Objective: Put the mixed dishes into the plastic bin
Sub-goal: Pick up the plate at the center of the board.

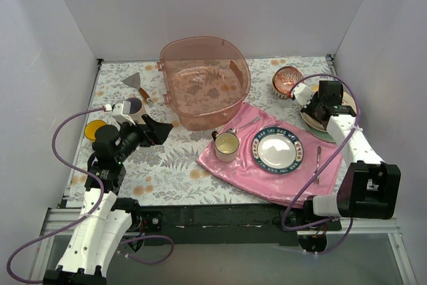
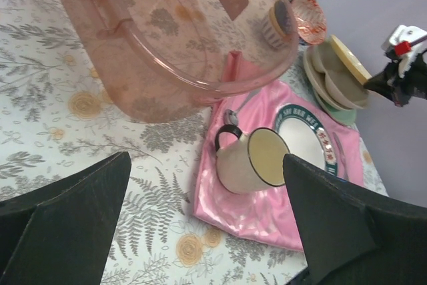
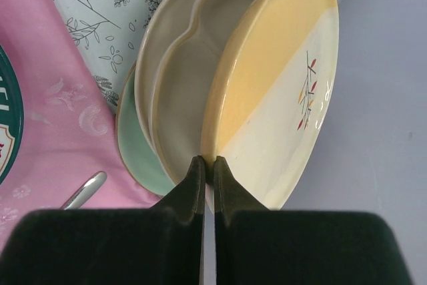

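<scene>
The translucent pinkish plastic bin [image 1: 203,81] stands at the back centre and also shows in the left wrist view [image 2: 167,38]. My right gripper [image 3: 207,161] is shut on the rim of a peach-and-cream plate [image 3: 280,51], tilted up on edge. Behind it lie the cream divided plate [image 3: 180,78] and the mint-green plate [image 3: 137,145]. In the top view this gripper [image 1: 310,108] is at the plate stack [image 1: 320,125]. The red-patterned bowl [image 1: 288,81] sits behind it. My left gripper [image 1: 162,131] is open and empty, left of the bin. The pale mug with purple inside [image 1: 133,106] and the yellow mug [image 1: 97,128] stand by the left arm.
A pink cloth [image 1: 247,165] carries the dark-blue-rimmed plate [image 1: 277,149], a cream cup [image 1: 227,145] and cutlery [image 1: 318,161]. A spatula [image 1: 133,79] lies at the back left. White walls close in both sides.
</scene>
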You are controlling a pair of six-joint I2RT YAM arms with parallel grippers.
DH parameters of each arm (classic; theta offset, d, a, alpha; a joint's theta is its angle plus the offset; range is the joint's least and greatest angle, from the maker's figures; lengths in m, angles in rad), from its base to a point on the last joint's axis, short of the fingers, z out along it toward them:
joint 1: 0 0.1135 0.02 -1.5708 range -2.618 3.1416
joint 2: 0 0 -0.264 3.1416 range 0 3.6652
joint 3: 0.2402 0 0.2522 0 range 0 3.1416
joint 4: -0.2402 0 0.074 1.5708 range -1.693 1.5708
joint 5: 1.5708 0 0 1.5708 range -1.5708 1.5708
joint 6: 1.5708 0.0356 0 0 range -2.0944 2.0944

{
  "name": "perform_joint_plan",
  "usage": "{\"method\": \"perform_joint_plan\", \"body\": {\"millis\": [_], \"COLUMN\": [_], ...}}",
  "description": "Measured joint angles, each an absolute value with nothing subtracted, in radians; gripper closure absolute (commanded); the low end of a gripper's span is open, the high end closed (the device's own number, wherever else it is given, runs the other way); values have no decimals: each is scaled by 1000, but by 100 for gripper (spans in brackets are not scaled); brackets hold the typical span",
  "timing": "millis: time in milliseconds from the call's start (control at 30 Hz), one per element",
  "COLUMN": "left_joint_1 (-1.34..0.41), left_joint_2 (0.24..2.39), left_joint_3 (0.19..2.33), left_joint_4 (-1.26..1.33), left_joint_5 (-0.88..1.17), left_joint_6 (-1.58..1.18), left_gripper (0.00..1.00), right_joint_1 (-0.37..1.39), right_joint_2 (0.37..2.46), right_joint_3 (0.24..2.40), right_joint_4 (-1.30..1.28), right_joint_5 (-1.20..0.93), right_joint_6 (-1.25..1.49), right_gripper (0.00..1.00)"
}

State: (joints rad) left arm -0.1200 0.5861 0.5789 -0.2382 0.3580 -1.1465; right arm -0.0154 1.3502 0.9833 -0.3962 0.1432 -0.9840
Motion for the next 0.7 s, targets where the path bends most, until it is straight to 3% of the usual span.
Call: {"method": "perform_joint_plan", "body": {"millis": [433,700], "left_joint_1": [-147,-398], "left_joint_2": [764,901], "left_joint_3": [536,618], "left_joint_4": [48,138], "left_joint_5": [662,587], "left_joint_6": [-1583,-1776], "left_gripper": [2,2], "right_joint_1": [-12,-6], "right_joint_2": [1254,1162], "right_joint_3": [983,983], "right_joint_4": [-430,-494], "right_joint_5": [122,89], "right_joint_6": [-1002,-1011], "right_gripper": [99,99]}}
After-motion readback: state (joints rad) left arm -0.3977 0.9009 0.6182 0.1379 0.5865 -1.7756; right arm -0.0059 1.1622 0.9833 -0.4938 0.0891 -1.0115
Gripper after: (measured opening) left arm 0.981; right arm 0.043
